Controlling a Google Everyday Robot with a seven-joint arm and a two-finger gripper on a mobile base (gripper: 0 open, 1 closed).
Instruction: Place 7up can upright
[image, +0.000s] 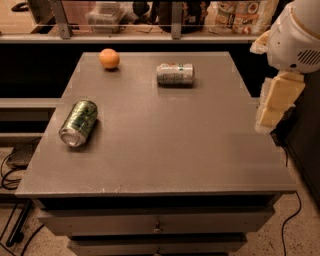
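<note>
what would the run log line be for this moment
gripper beside table right edge | 7up can on its side, far centre | green can on side, left | orange far left

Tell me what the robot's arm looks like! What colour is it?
The arm is white and rounded, like a smooth shell, with a patch of tiny vent holes and a thin tan stripe. Below it, the gripper is made of blocky, creamy-yellow pieces. It hangs just off the side of the table.

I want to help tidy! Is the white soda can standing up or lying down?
Lying down. The 7up can rests on its side on the table. The gripper hangs beyond the table's right edge.
</note>
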